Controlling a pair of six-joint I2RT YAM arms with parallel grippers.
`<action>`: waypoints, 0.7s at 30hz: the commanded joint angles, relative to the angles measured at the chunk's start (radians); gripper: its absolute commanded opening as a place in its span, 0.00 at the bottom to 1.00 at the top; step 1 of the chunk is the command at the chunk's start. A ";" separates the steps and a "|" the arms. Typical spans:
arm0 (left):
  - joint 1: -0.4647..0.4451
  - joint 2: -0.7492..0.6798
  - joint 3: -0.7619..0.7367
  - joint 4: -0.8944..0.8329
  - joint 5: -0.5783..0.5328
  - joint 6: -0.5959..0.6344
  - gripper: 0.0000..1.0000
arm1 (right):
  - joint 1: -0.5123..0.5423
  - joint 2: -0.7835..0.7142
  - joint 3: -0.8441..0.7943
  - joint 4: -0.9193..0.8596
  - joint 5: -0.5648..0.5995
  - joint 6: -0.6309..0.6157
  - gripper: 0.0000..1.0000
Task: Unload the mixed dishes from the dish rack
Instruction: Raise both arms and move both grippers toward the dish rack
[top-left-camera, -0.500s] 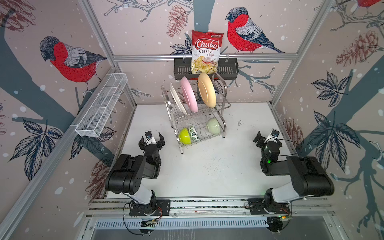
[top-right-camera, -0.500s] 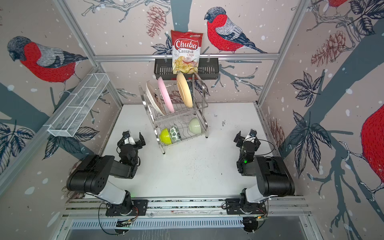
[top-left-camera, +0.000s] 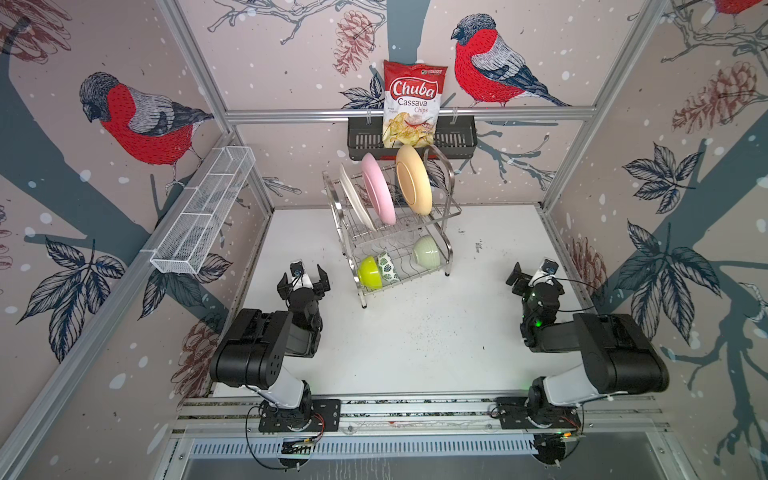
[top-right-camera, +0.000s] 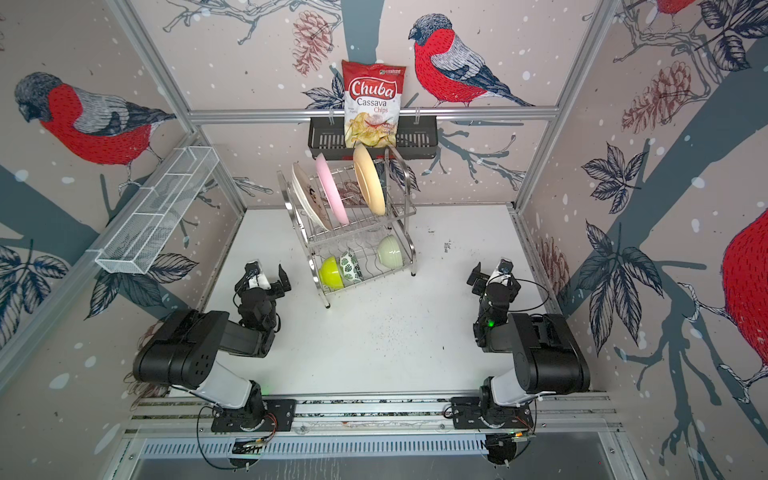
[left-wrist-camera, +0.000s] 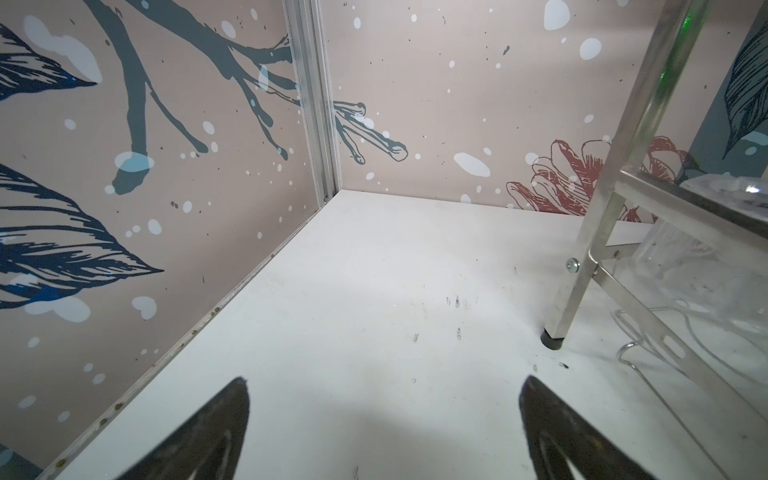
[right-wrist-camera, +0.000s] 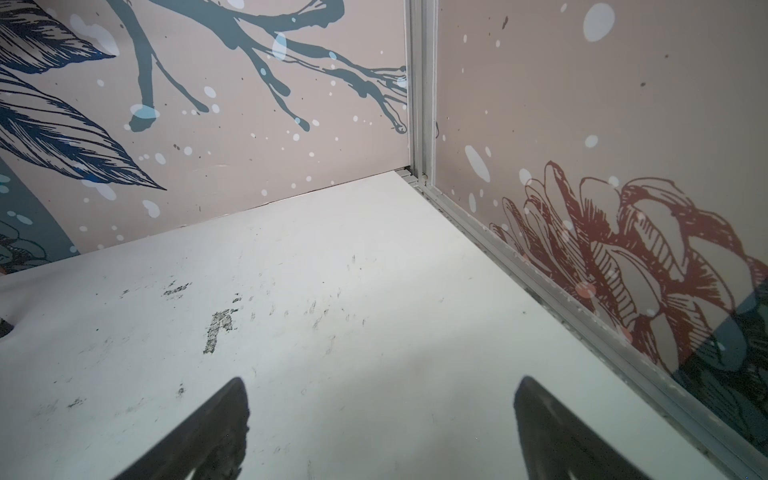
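Three plates stand on edge in the upper tier of the two-tier shiny stainless-steel wire dish rack (top-left-camera: 401, 259): a cream plate (top-left-camera: 355, 203), a pink plate (top-left-camera: 377, 189) and a tan plate (top-left-camera: 413, 179). On the rack's lower tier lie a lime bowl (top-left-camera: 369, 272), touching a white bowl with green leaves (top-left-camera: 388, 266), and a pale green bowl (top-left-camera: 426, 251) set apart at the other end. Clear glass (left-wrist-camera: 702, 266) shows inside the rack in the left wrist view (too blurred to count).

Behind the rack hangs a black slotted basket (top-left-camera: 453, 137) holding a red-and-white bag (top-left-camera: 413, 104) printed "Chuba Cassava Chips". A long white wire-mesh tray (top-left-camera: 203, 212) is mounted on the wall left of the rack.

Both grippers sit over the white desk (top-left-camera: 415, 353), fingers spread wide and holding nothing: the left gripper (top-left-camera: 304, 282) near the rack's front left leg, the right gripper (top-left-camera: 532, 277) well apart to the rack's right.
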 joint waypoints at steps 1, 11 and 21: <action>-0.001 0.002 0.001 0.030 -0.002 0.007 1.00 | 0.000 -0.002 0.000 0.026 -0.004 0.005 1.00; -0.001 0.002 0.002 0.030 -0.001 0.007 1.00 | -0.001 0.001 0.002 0.021 -0.005 0.007 1.00; -0.087 -0.247 0.192 -0.485 -0.237 -0.069 1.00 | 0.076 -0.365 0.172 -0.686 0.204 0.218 1.00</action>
